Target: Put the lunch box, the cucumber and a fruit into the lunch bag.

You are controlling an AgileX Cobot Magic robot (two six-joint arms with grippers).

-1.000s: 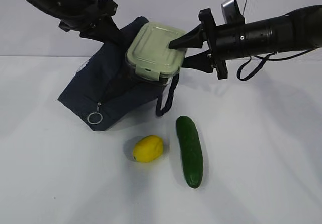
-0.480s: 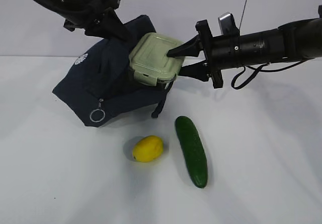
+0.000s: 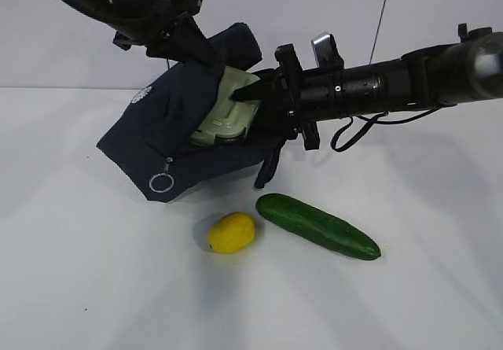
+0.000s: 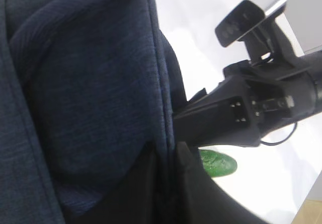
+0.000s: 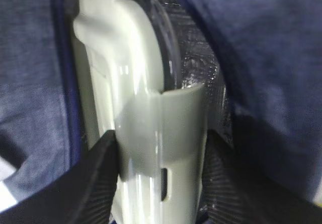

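You see the lunch box (image 3: 225,116) as a rounded container with a pale sage-green lid, and it sits partly inside the opening of the dark navy lunch bag (image 3: 169,134), tilted, with only its lid side showing between the fabric folds. In the right wrist view the same box (image 5: 143,128) fills the frame edge-on: green lid, clear wall behind it, a snap tab facing you, navy fabric on both sides. Your right gripper (image 3: 250,98) is clamped across that box, its dark fingers (image 5: 95,183) pressed against either side of the tab end, spread about halfway. Your left gripper (image 3: 206,55) is pinched nearly closed on the upper edge of the bag, lifting the fabric; in the left wrist view the fingers (image 4: 146,189) are blurred and cut off at the bottom, so you can make out only a seam running between them. How deep the box reaches into the bag is hidden by the cloth. The silver ring pull (image 3: 161,182) hangs at the bag's front corner. The cucumber (image 3: 317,225) lies slantwise on the white table (image 3: 409,287), just beside the yellow lemon-like fruit (image 3: 231,232), both clear of the bag. Your left arm comes in from the upper left, your right arm stretches nearly level from the right.
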